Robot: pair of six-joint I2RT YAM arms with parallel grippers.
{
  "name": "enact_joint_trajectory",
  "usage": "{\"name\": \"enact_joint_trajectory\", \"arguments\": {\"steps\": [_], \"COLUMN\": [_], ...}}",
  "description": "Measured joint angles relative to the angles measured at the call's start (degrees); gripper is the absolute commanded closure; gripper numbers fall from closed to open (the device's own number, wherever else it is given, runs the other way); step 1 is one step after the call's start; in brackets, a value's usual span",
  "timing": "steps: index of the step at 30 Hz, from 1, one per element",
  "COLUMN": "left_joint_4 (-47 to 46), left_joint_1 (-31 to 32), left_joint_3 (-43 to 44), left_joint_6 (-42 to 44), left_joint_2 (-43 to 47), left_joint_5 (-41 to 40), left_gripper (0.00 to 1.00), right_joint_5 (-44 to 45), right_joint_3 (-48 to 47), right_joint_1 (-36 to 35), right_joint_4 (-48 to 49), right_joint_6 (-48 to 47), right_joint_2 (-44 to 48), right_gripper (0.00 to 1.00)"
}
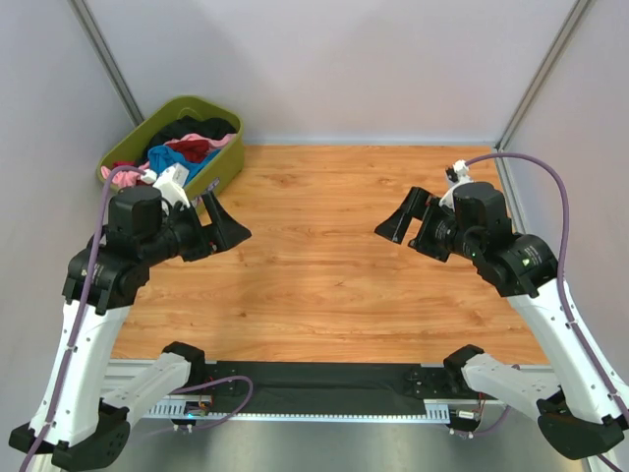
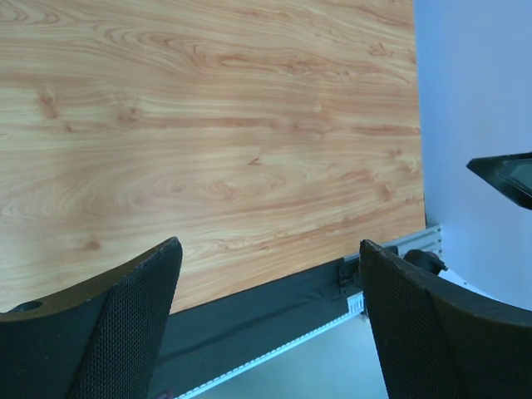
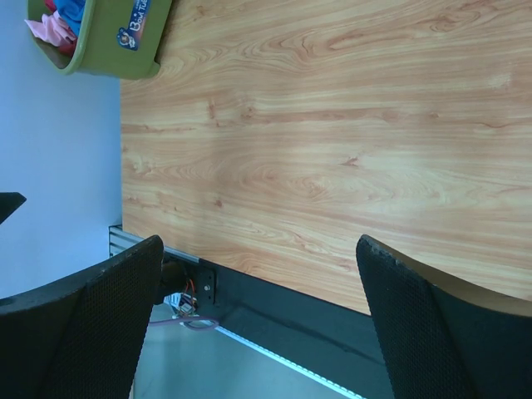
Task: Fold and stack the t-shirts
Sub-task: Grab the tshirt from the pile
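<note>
**Both arms poised above the table, shirts heaped in the corner tub**

Top view: the left gripper point(image 1: 224, 224) and the right gripper point(image 1: 403, 221) hang above the wooden table point(image 1: 324, 197), facing one another across its middle and well apart. Each holds nothing. Wrist views: the left gripper point(image 2: 268, 258) has its two mesh-padded fingers point(image 2: 125, 324) spread wide, with only wood grain and the black strip point(image 2: 249, 320) at the table's near edge showing between them. The right gripper point(image 3: 258, 245) is likewise spread wide, and its fingers point(image 3: 432, 332) frame bare wood.

The t-shirts lie crumpled and unfolded inside the olive-green tub point(image 1: 228, 169), which stands at the far left corner of the table, just beyond the left arm's wrist. A blue shirt point(image 1: 172, 159) lies toward the front, a dark red shirt point(image 1: 194, 147) at the centre, a pink shirt point(image 1: 222, 141) to the right and a black shirt point(image 1: 192, 128) behind. The right wrist view catches the tub point(image 3: 116, 37) at its upper left, with pink and blue cloth at the rim. A purple cable point(image 1: 550, 182) loops over the right arm.
</note>
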State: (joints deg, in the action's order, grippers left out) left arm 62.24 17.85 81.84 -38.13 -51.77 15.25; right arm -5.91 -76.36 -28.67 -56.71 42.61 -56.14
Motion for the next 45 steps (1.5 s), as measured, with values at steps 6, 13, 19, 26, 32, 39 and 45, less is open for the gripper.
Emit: {"name": "enact_joint_trajectory", "arguments": {"steps": [6, 13, 19, 26, 32, 39, 45], "left_joint_4": [-0.15, 0.74, -1.66, -8.96, -12.79, -14.47, -13.49], "left_joint_1": [0.0, -0.76, -10.16, -23.58, -27.67, -29.24, -29.22], "left_joint_3": [0.31, 10.91, 16.72, 17.64, 20.85, 27.34, 31.02], "left_joint_6": [-0.55, -1.66, -2.03, -2.67, -1.44, 0.11, 1.31], "left_joint_2": [-1.9, -13.22, -23.82, -38.36, -50.42, -61.61, -66.14], "left_joint_5": [-4.44, -19.76, -29.62, -30.29, -28.55, -26.1, -23.8], "left_gripper": [0.07, 0.09, 0.15, 0.17, 0.18, 0.42, 1.0], "right_joint_5": [0.55, -2.69, -6.75, -8.39, -8.39, -7.52, -5.95], "right_joint_3": [-1.05, -1.01, 1.68, 4.35, 4.37, 5.18, 4.0], "right_joint_1": [0.0, 0.0, 0.0, 0.0, 0.0, 0.0, 0.0], "right_joint_4": [-0.02, 0.26, 0.92, 0.85, 0.9, 1.22, 0.44], "right_joint_6": [-0.11, -1.2, -2.14, -5.75, -6.8, -7.61, -9.46], "right_joint_2": [0.13, 1.05, 4.9, 10.88, 10.62, 7.34, 3.98], "right_gripper": [0.0, 0.0, 0.02, 0.05, 0.11, 0.11, 0.11]}}
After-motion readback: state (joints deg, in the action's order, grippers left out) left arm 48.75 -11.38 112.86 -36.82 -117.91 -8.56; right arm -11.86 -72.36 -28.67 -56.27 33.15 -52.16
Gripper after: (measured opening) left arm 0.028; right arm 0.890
